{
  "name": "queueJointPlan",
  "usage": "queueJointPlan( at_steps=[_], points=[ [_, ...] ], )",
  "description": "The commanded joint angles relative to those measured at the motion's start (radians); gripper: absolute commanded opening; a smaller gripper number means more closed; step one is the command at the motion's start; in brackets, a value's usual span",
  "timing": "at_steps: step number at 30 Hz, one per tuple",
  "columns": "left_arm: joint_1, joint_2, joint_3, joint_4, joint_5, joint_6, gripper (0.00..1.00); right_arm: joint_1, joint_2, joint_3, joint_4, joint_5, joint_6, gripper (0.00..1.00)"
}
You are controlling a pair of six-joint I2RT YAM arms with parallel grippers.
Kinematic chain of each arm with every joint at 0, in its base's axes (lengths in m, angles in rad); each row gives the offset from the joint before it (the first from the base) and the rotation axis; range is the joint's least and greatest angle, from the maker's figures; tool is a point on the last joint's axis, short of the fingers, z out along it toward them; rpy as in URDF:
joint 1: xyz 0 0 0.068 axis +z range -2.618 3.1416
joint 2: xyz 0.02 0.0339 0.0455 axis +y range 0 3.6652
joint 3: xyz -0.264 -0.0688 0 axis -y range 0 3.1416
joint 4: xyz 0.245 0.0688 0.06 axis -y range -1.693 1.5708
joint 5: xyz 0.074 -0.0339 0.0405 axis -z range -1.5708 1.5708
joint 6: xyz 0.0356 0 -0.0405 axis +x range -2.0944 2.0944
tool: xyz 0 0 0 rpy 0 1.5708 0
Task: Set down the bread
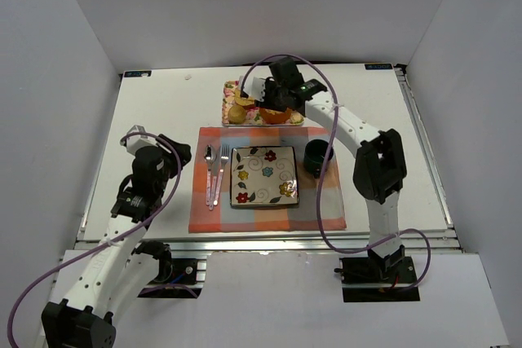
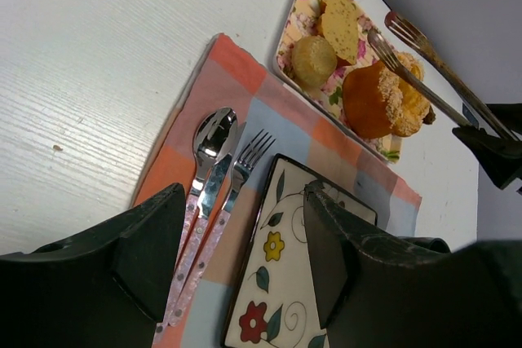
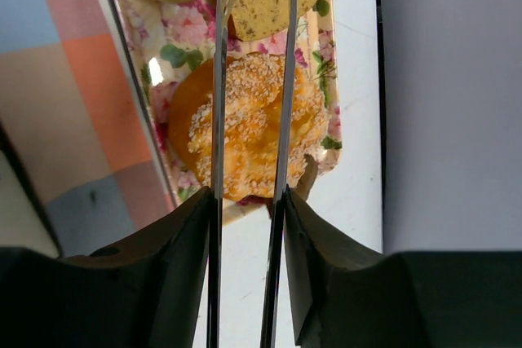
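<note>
The bread (image 3: 249, 124) is golden-orange with a crumbly, bumpy top. It lies at the right end of a floral tray (image 3: 175, 46) at the back of the table (image 1: 277, 113). My right gripper (image 3: 245, 201) is shut on a pair of metal tongs (image 3: 217, 79). The two fork-tipped arms of the tongs run over the bread on either side of its middle; whether they touch it I cannot tell. My left gripper (image 2: 245, 201) hangs open and empty over the bare table just left of the checked placemat, far from the bread (image 2: 383, 99).
A round tan bun (image 2: 314, 59) and a flat yellow piece (image 2: 338, 26) share the tray. The checked placemat (image 1: 326, 201) holds the plate (image 1: 277, 170), a spoon (image 2: 214, 132), a fork (image 2: 249, 152) and a dark green cup (image 1: 318, 156).
</note>
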Motion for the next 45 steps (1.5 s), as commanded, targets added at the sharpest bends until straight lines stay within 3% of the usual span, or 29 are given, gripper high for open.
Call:
queueJointPlan(
  at_steps=[1, 14, 34, 45],
  points=[
    [0.005, -0.021, -0.019, -0.004, -0.017, 0.0, 0.69, 0.018, 0.049, 0.095, -0.031, 0.084, -0.093, 0.43],
    [0.003, -0.042, -0.036, -0.012, -0.023, -0.001, 0.7, 0.034, 0.135, 0.135, -0.07, 0.152, -0.065, 0.44],
    [0.005, -0.048, -0.039, -0.006, -0.02, -0.008, 0.7, 0.054, 0.12, 0.161, -0.078, 0.21, -0.016, 0.45],
    [0.003, -0.056, -0.035, -0.024, -0.023, -0.003, 0.7, 0.058, 0.158, 0.276, -0.027, 0.152, 0.221, 0.45]
  ],
)
